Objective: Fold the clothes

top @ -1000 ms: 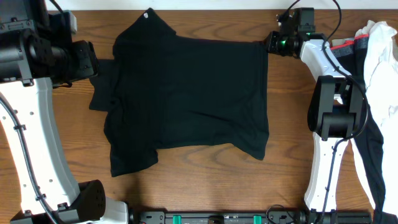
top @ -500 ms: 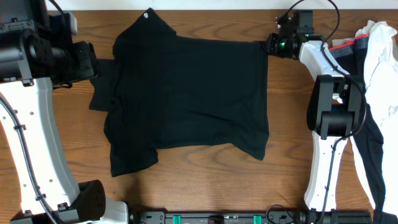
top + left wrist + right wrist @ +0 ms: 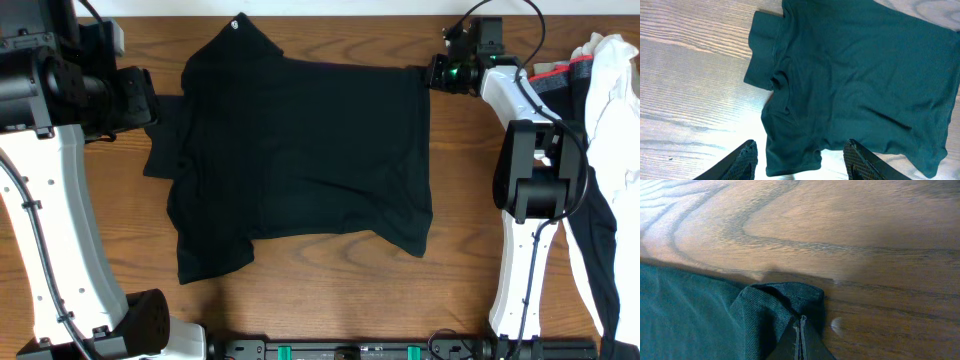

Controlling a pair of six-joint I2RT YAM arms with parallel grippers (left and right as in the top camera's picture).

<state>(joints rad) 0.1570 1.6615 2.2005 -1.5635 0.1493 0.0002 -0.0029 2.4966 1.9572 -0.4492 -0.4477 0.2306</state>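
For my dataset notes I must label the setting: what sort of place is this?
Most likely a robotics lab bench, not a home: two robot arms stand at a wooden table, a black T-shirt lies spread out between them, and a white cloth waits at the right edge.

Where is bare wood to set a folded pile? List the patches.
Widest bare wood: the near strip of table in front of the T-shirt. A narrower lane runs between the shirt and the right arm. Crowded: the right edge, piled with white cloth and a dark garment.
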